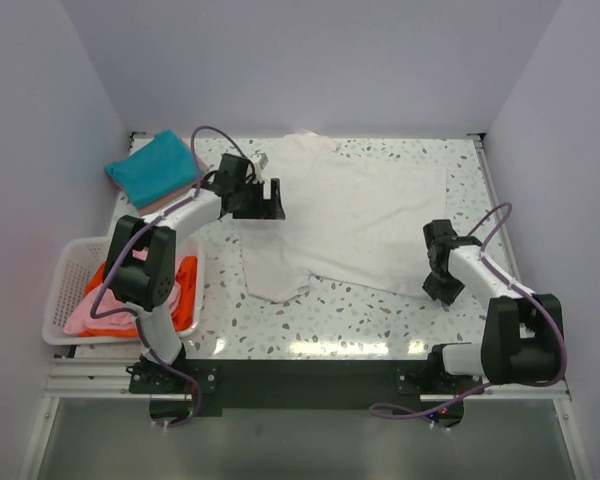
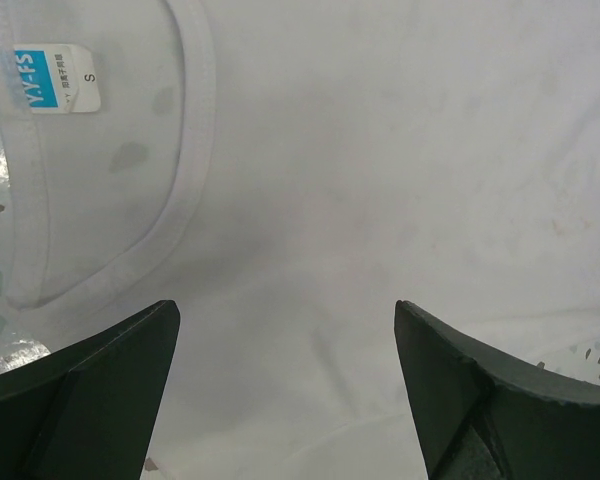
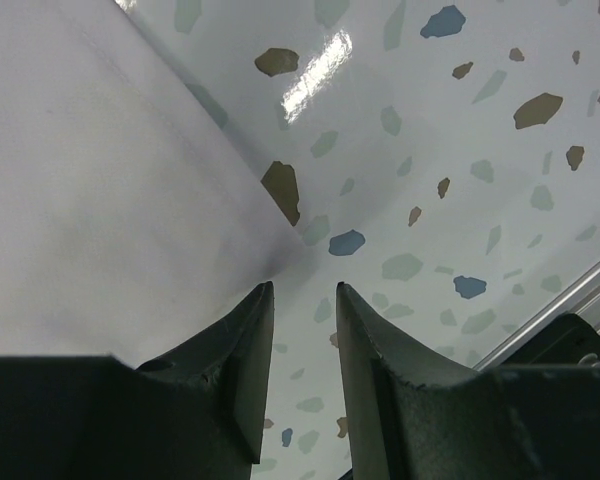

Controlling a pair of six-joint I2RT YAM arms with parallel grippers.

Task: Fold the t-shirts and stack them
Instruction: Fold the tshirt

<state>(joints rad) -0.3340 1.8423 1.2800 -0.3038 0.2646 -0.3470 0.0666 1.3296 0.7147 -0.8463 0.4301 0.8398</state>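
A white t-shirt lies spread on the speckled table, with one part folded under at its near left. My left gripper hangs open over its left part, close to the collar. In the left wrist view the wide-apart jaws of the left gripper frame plain white cloth, with the collar and size label at upper left. My right gripper is at the shirt's near right corner. In the right wrist view the right gripper has a narrow empty gap, just beside the cloth's corner.
A folded teal t-shirt lies at the back left. A white lattice basket at the left edge holds a pink shirt and an orange shirt. A metal rail runs along the table's right edge.
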